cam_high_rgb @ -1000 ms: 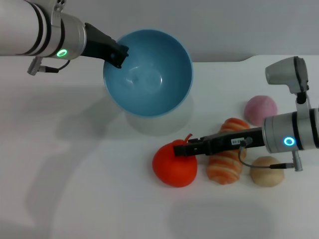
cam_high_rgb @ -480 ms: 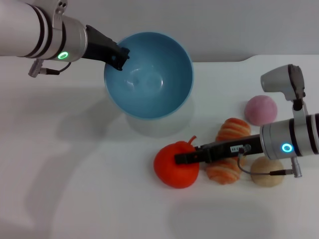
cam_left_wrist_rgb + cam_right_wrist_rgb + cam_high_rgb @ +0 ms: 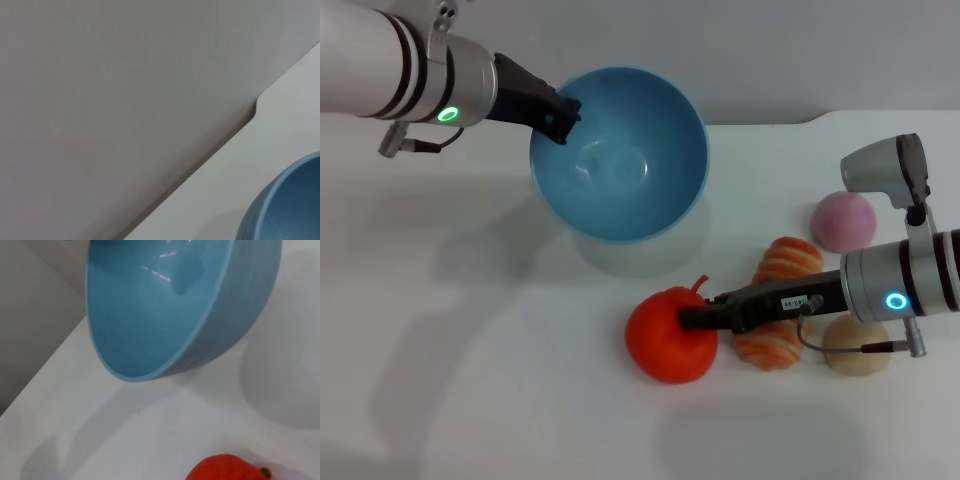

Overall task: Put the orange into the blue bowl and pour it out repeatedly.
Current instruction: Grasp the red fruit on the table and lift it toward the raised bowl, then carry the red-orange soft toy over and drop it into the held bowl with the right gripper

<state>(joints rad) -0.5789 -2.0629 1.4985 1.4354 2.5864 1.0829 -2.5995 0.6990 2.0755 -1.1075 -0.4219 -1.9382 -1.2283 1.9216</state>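
The light blue bowl (image 3: 620,150) hangs tilted above the white table (image 3: 470,350), its opening turned toward me and its inside empty. My left gripper (image 3: 560,115) is shut on the bowl's far-left rim. The bowl also shows in the left wrist view (image 3: 290,205) and the right wrist view (image 3: 165,305). The red-orange orange (image 3: 655,350) lies on the table in front of the bowl, stem up. My right gripper (image 3: 688,319) reaches in from the right and rests on the orange's top right side. The orange's top shows in the right wrist view (image 3: 225,469).
An orange-and-cream striped bread roll (image 3: 782,262) lies under my right arm, just right of the orange. A pink ball (image 3: 845,220) sits behind it and a tan ball (image 3: 855,350) in front. The table's back edge runs behind the bowl.
My right gripper has dropped slightly, still on the orange's upper part. The orange has shifted slightly toward me. The bowl and left arm have barely moved.
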